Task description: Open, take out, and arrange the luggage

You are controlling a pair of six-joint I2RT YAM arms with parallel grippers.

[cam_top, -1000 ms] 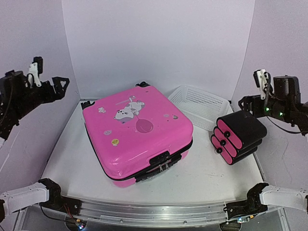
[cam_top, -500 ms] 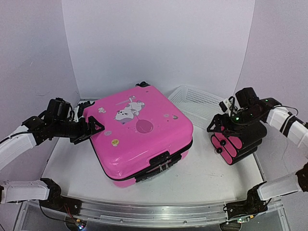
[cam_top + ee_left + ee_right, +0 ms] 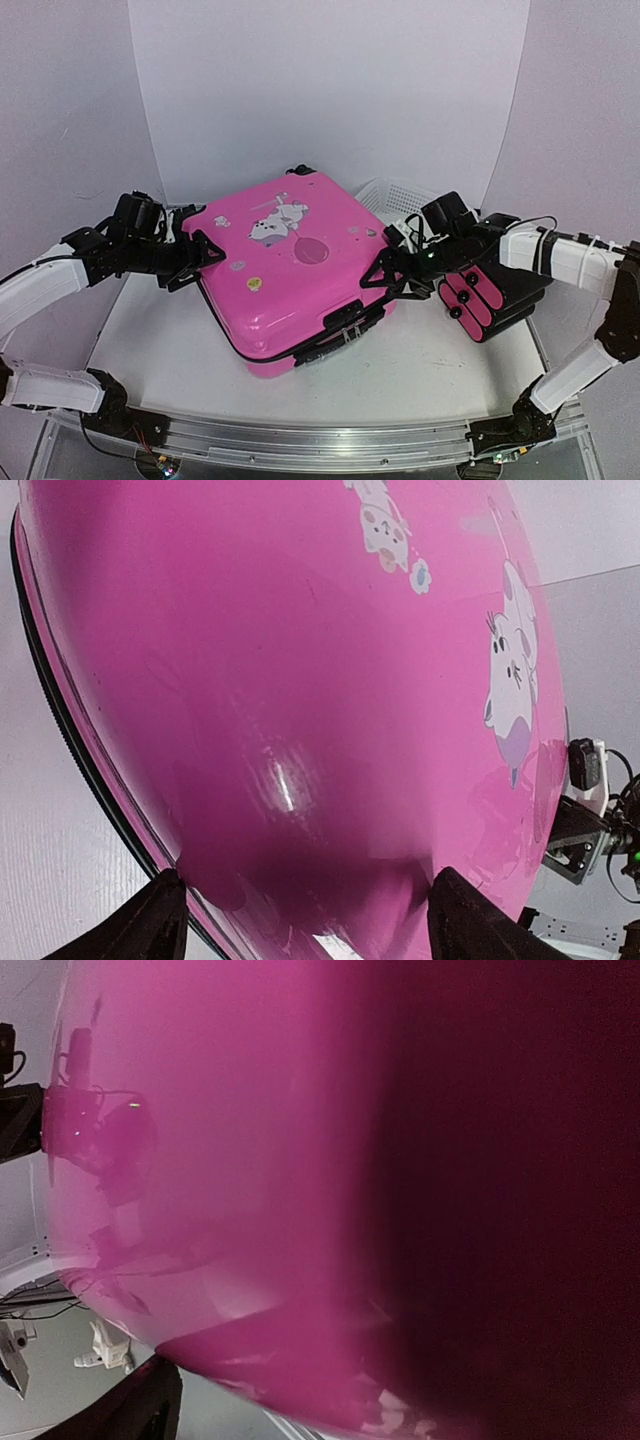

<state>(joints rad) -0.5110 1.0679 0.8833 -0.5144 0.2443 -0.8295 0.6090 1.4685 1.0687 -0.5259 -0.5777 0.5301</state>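
The luggage (image 3: 300, 270) is a bright-pink hard-shell suitcase with a cartoon animal print, lying closed in the middle of the table and tilted. My left gripper (image 3: 198, 262) is clamped over its rounded left corner. In the left wrist view both black fingertips (image 3: 165, 910) press the pink shell (image 3: 300, 680). My right gripper (image 3: 386, 282) stands wide open around the suitcase's right corner. The right wrist view is filled by the shell (image 3: 250, 1160). One finger (image 3: 150, 1405) shows just under it, and the other is hidden.
A stack of black cases with pink ends (image 3: 495, 290) lies close behind my right gripper. A white mesh basket (image 3: 400, 192) stands behind the suitcase at the back right. White walls enclose the table, and a metal rail (image 3: 320, 440) runs along the near edge.
Both arms have swung in from the sides onto the suitcase's left and right corners. The left jaws have narrowed onto the shell. The suitcase has shifted slightly right.
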